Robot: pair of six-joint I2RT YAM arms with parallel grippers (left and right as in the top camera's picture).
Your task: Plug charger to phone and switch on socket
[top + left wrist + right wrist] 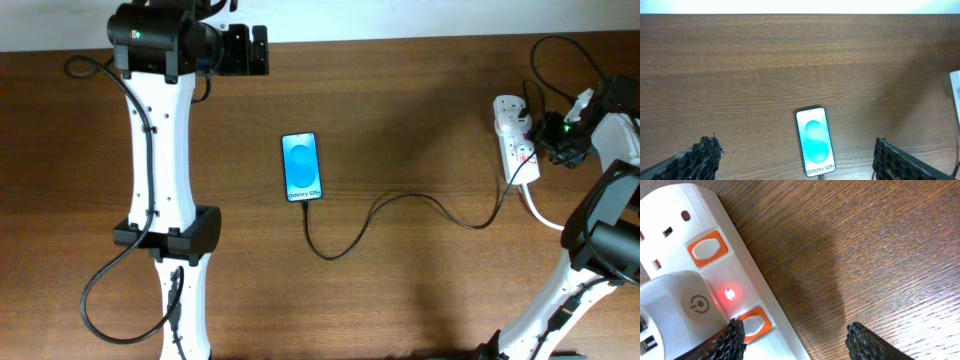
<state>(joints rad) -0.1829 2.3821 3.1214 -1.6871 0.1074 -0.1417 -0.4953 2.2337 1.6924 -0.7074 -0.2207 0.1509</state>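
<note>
The phone lies flat mid-table with its blue screen lit; it also shows in the left wrist view. The thin black charger cable runs from the phone's near end across to the white socket strip at the right. In the right wrist view the socket shows a lit red lamp and orange-framed white switches. My right gripper is open; its left finger rests by the lower switch. My left gripper is open and empty, high above the phone.
A white adapter with a power symbol sits plugged in the strip. A thick white cord leaves the strip toward the right arm. A black cable loop lies at the back right. The left arm reaches in left of the phone.
</note>
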